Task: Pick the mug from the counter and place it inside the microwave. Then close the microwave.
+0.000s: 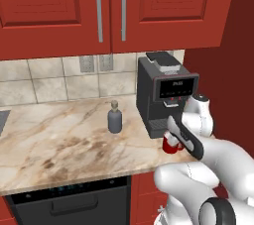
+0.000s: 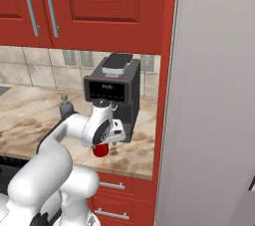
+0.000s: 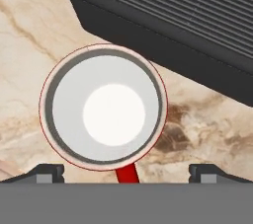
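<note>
While the arm reached over the right end of the counter, the mug stood upright on the marbled stone, just in front of the black coffee machine and near the counter's front edge. From the hand view the mug sat straight below the camera, its white inside facing up and its red handle pointing toward the bottom of that view, between the two fingers. Those fingers stood wide apart, one on each side of the handle, gripping nothing. In the left base view the gripper hung just over the red mug, with a grey soap bottle well to its left. By my judgement the step in hand was the pick, at the approach. The next move likely called for a straight descent, then closing on the rim or handle without nudging the mug into the machine's base.
</note>
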### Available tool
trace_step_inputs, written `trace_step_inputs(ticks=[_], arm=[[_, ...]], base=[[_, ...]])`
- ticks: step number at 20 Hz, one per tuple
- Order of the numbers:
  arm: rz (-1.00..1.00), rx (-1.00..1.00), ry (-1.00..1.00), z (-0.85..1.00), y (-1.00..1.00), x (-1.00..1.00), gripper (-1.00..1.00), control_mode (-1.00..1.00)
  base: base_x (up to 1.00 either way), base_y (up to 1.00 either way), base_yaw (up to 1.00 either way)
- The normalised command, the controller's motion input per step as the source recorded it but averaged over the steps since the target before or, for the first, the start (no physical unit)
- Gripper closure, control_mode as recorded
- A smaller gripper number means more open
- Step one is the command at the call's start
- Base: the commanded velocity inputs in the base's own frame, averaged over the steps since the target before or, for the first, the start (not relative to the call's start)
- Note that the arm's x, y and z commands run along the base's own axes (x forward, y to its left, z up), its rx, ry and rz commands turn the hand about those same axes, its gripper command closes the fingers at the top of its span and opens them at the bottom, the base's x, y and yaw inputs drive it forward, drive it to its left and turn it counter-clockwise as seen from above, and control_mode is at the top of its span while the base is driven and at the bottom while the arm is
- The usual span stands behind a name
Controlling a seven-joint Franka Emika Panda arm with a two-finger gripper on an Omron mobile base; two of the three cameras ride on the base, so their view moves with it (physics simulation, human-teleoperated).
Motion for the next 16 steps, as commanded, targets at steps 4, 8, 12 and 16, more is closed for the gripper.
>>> trace_step_inputs(ticks=[4, 8, 12, 16], arm=[[0.02, 0.0, 0.03, 0.0, -0.15, 0.13, -1.0, -1.0], [0.0, 0.0, 0.03, -0.08, -0.08, 0.0, -1.0, -1.0], [0.0, 0.0, 0.04, -0.2, 0.0, -0.02, -1.0, -1.0], [0.03, 0.0, 0.03, -0.29, 0.0, -0.18, -1.0, -1.0]], base=[[0.0, 0.0, 0.0], [0.0, 0.0, 0.0], [0.0, 0.0, 0.0], [0.0, 0.0, 0.0]])
